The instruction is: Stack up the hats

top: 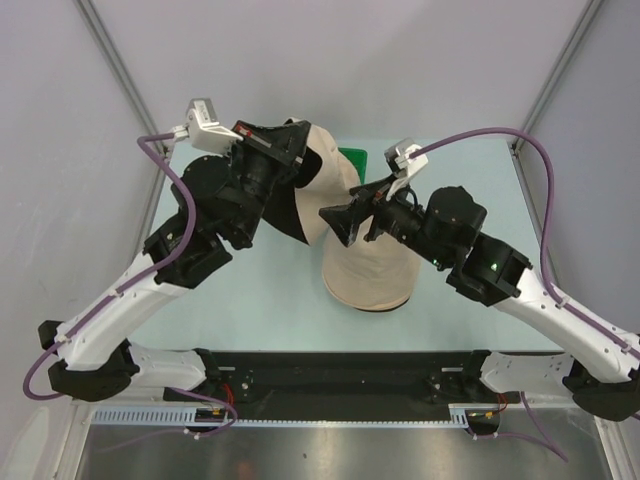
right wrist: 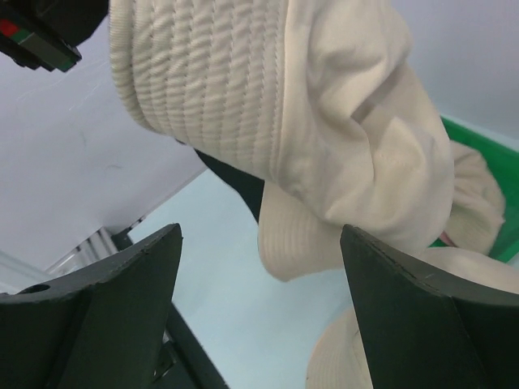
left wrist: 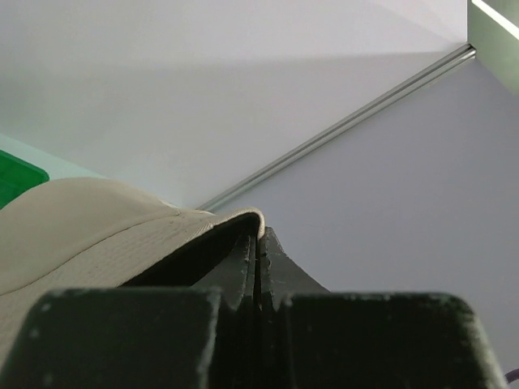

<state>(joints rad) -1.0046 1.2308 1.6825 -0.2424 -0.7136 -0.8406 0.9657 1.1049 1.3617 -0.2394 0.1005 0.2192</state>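
Note:
My left gripper (top: 298,140) is shut on the brim of a beige hat (top: 322,195) and holds it up in the air; its black inner side shows. In the left wrist view the shut jaws (left wrist: 259,243) pinch the brim edge of that hat (left wrist: 89,227). My right gripper (top: 335,225) is open and empty, right beside the hanging hat. In the right wrist view the held hat (right wrist: 324,121) hangs just beyond the open fingers (right wrist: 259,235). A second beige hat (top: 368,272) lies on the table below, also seen in the right wrist view (right wrist: 349,356).
A green tray (top: 352,160) stands at the back of the table behind the held hat; the right wrist view shows the tray (right wrist: 486,146) with beige fabric (right wrist: 474,203) in it. Grey walls with metal frame bars surround the pale blue table (top: 250,290).

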